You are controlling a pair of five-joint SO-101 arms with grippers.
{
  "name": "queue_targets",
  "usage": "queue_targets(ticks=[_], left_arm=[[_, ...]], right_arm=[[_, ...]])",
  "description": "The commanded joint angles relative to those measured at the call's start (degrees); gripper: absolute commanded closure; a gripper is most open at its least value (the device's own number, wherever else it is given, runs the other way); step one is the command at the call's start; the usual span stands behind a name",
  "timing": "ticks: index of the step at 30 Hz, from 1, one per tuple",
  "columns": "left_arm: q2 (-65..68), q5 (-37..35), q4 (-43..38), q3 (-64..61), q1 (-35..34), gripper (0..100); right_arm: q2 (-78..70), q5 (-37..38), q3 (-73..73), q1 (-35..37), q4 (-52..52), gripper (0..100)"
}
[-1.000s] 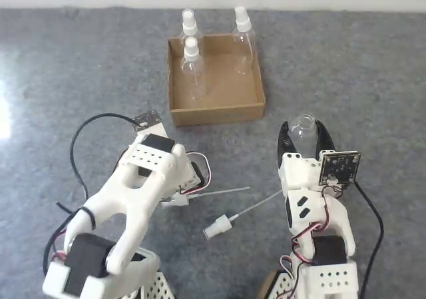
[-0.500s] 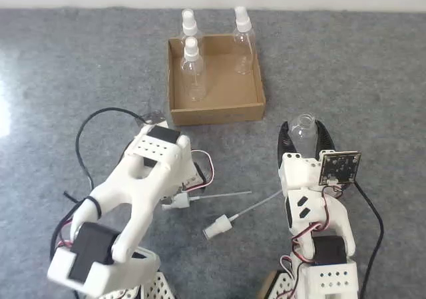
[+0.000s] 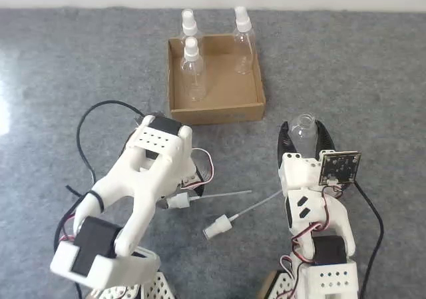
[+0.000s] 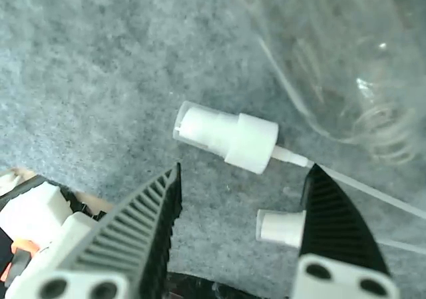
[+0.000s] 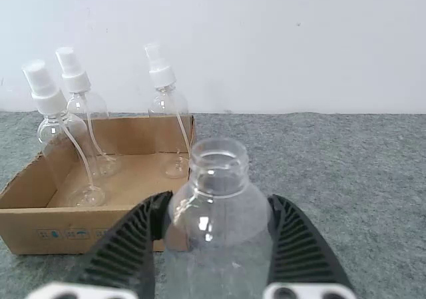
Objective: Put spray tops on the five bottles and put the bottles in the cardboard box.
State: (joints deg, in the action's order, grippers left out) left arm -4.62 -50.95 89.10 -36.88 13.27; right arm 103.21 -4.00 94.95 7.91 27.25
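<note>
My left gripper [image 4: 243,172] is open just above the grey mat, with a white spray top [image 4: 226,136] lying just past its fingertips. A second spray top [image 4: 283,227] lies beside one finger, and a clear bottle [image 4: 346,72] lies on its side close by. In the high view the left arm [image 3: 156,159] covers its own gripper; one spray top [image 3: 176,201] pokes out beside it and another [image 3: 218,228] lies nearer the front. My right gripper [image 5: 217,209] is shut on an upright, uncapped clear bottle [image 5: 216,172], which stands right of the cardboard box [image 3: 216,114].
The cardboard box [image 5: 40,209] holds three clear bottles with spray tops: two [image 3: 193,62] in its left half and one [image 3: 243,36] at its far right corner. A black cable [image 3: 83,136] loops left of the left arm. Open mat lies to both sides.
The left arm has shifted slightly and risen a little. The right arm and its bottle have stayed still.
</note>
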Motion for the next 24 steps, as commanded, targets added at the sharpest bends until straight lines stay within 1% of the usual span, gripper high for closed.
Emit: queue_targets(ticks=[1,4,10,14,17,24], left_arm=[[1.14,-0.70,-4.31,-1.01,0.35,73],[3.69,-0.79,-7.30,-2.07,0.26,73],[10.73,-0.88,-10.55,-1.63,0.09,73],[13.89,-4.04,-13.80,-1.54,0.00,73],[14.42,-4.66,-15.12,-1.54,0.35,73],[14.51,-4.75,-15.21,-1.80,0.35,73]], right_arm=[[0.75,1.05,-0.09,-0.22,-1.45,98.1],[0.75,1.14,-0.09,-0.22,-1.45,98.1],[0.75,1.14,-0.09,-0.22,-1.45,98.1],[0.75,1.14,-0.09,-0.22,-1.45,98.1],[0.75,1.14,-0.09,-0.22,-1.45,98.1],[0.75,1.14,-0.09,-0.22,-1.45,98.1]])
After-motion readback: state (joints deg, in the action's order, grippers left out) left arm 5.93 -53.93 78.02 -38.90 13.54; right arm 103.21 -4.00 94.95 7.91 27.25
